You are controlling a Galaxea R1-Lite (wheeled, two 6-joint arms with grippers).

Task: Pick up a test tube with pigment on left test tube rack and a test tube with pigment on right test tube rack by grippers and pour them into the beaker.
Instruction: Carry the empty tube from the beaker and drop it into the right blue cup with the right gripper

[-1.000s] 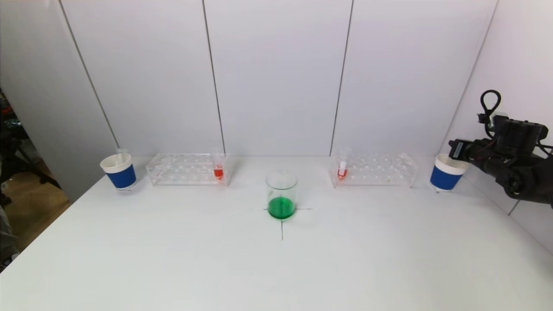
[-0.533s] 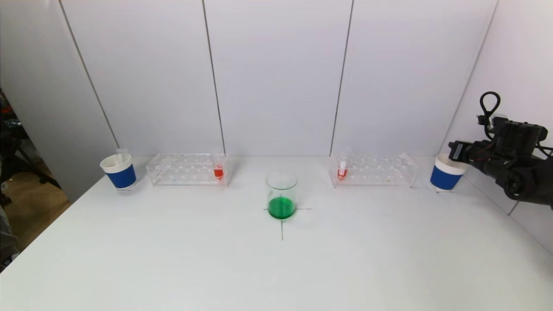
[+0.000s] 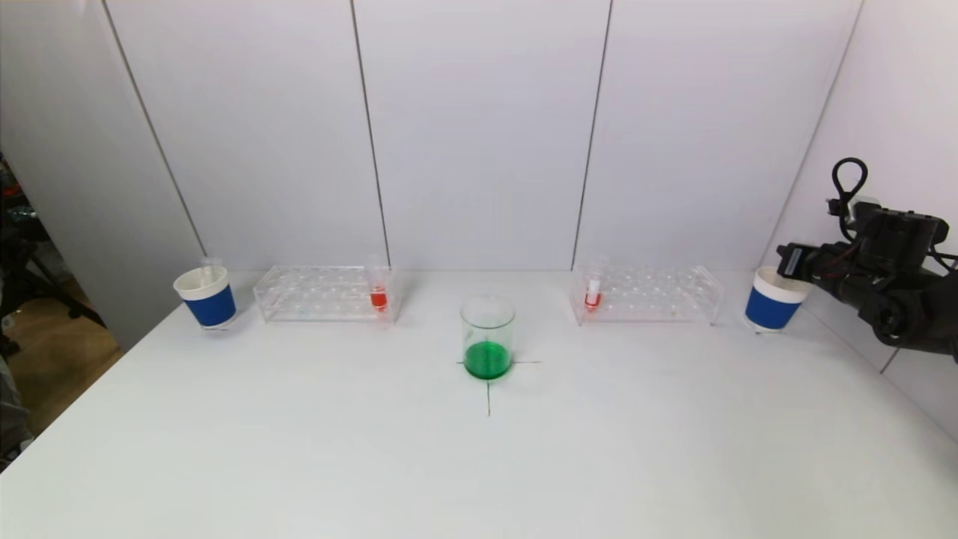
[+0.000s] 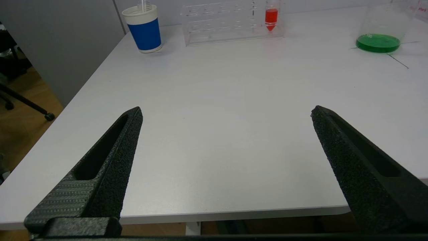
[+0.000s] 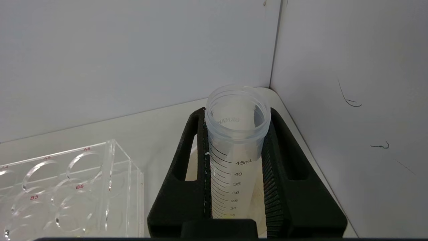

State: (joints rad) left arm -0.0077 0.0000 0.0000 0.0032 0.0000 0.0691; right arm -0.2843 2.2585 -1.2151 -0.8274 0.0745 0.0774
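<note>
Gripping an empty test tube (image 5: pixel 235 140), right gripper (image 5: pixel 234 160); head view hiding it.

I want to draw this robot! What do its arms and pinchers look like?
The right arm is chunky and black, with a looped black cable on top. The left gripper has two long, pointed black fingers with a rough, grainy surface and hollow slots. The right gripper is black too, with ribbed pads.

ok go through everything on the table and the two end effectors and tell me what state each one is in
beaker: upright, green liquid at the bottom
left rack tube: upright in rack, red pigment
right rack tube: upright in rack, red pigment
left cup: upright, a tube in it
right cup: upright
empty tube: gripped in the right cup
right end effector: shut on the empty tube
left end effector: open, holding nothing
</note>
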